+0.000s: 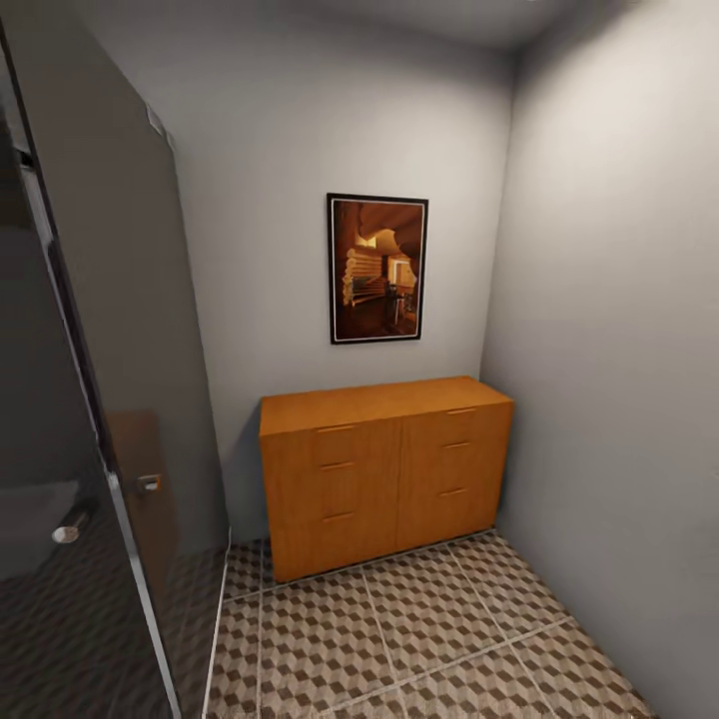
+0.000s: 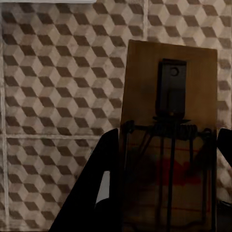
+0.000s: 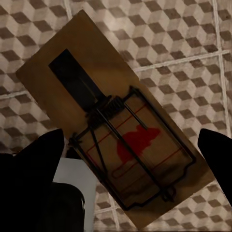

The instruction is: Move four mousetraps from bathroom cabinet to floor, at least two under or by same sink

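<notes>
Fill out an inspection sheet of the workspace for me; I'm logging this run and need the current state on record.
Surface: cube-patterned tiled floor, pale grout lines.
Job's things: orange-brown cabinet against the back wall, all drawer fronts shut; one mousetrap between the left gripper's fingers, another mousetrap with a red mouse print between the right gripper's fingers.
Clutter: nothing seen.
Grippers: left gripper shut on its trap; right gripper shut on its trap; both over tiles.
Cables: nothing seen.
Surroundings: grey walls, framed picture above the cabinet, dark glass panel at left.
</notes>
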Robot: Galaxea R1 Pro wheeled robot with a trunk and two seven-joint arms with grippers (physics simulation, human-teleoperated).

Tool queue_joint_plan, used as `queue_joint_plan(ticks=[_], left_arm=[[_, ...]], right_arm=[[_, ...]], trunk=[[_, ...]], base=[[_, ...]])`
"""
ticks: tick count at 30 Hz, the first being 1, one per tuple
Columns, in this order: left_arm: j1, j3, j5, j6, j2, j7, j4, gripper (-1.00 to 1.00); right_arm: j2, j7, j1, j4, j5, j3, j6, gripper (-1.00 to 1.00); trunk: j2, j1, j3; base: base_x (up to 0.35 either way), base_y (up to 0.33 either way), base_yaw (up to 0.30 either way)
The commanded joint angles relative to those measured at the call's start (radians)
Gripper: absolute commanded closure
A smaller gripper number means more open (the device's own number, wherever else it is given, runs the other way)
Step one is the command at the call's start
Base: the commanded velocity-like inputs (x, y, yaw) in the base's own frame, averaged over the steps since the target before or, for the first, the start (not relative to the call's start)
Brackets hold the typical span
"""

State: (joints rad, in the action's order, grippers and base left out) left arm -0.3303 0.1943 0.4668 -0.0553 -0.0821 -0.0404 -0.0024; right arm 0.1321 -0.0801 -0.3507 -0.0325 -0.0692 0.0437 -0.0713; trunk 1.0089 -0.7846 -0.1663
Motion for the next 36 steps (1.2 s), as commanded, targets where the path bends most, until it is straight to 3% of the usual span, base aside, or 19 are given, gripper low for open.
queue_joint_plan(ticks=[1,2,3,6,9,17,24,32,36], left_arm=[[0.012,0.008,0.016,0.003,-0.006,-0.005,-0.001,1.0],[0.024,0.008,0.022,0.007,-0.014,-0.006,-0.001,1.0],[0.052,0.008,0.031,0.014,-0.044,-0.006,-0.001,1.0],[0.07,0.008,0.034,0.017,-0.06,-0.006,-0.001,1.0],[0.105,0.008,0.051,0.045,-0.064,-0.006,-0.001,1.0],[0.121,0.008,0.084,0.093,-0.065,-0.006,-0.001,1.0],[0.122,0.002,0.099,0.094,-0.062,0.001,-0.008,1.0],[0.122,0.004,0.096,0.097,-0.003,-0.002,-0.008,1.0],[0.122,0.004,0.096,0.097,0.002,-0.004,-0.008,1.0]], right_arm=[[0.0,0.0,-0.001,-0.001,-0.007,0.004,-0.001,1.0],[0.001,0.002,-0.001,-0.001,-0.006,0.003,-0.001,1.0],[0.001,0.004,0.0,-0.001,-0.006,0.004,0.005,1.0],[0.001,0.004,0.009,-0.001,-0.006,0.004,0.011,1.0],[0.001,0.004,0.017,-0.001,-0.006,0.004,0.014,1.0],[0.002,0.004,0.019,-0.001,-0.006,0.004,0.016,1.0],[0.003,0.004,0.019,-0.001,-0.006,0.004,0.016,1.0],[0.002,0.003,0.019,-0.001,-0.009,0.005,0.015,1.0],[0.003,0.003,0.019,-0.001,-0.008,0.004,0.016,1.0]], trunk=[[0.001,0.001,-0.001],[0.001,0.001,-0.001],[0.001,0.001,-0.001],[0.001,0.001,-0.001],[0.001,0.001,-0.001],[0.001,0.001,-0.001],[0.001,0.001,-0.001],[0.001,0.001,-0.001],[0.001,0.001,-0.001]], base=[[-0.347,0.0,0.0],[-0.347,0.0,0.0],[-0.347,0.0,0.043],[-0.347,0.0,0.159],[-0.347,0.0,0.255],[-0.33,0.0,0.28],[-0.027,0.0,0.277],[-0.001,0.0,0.079],[0.0,0.0,0.231]])
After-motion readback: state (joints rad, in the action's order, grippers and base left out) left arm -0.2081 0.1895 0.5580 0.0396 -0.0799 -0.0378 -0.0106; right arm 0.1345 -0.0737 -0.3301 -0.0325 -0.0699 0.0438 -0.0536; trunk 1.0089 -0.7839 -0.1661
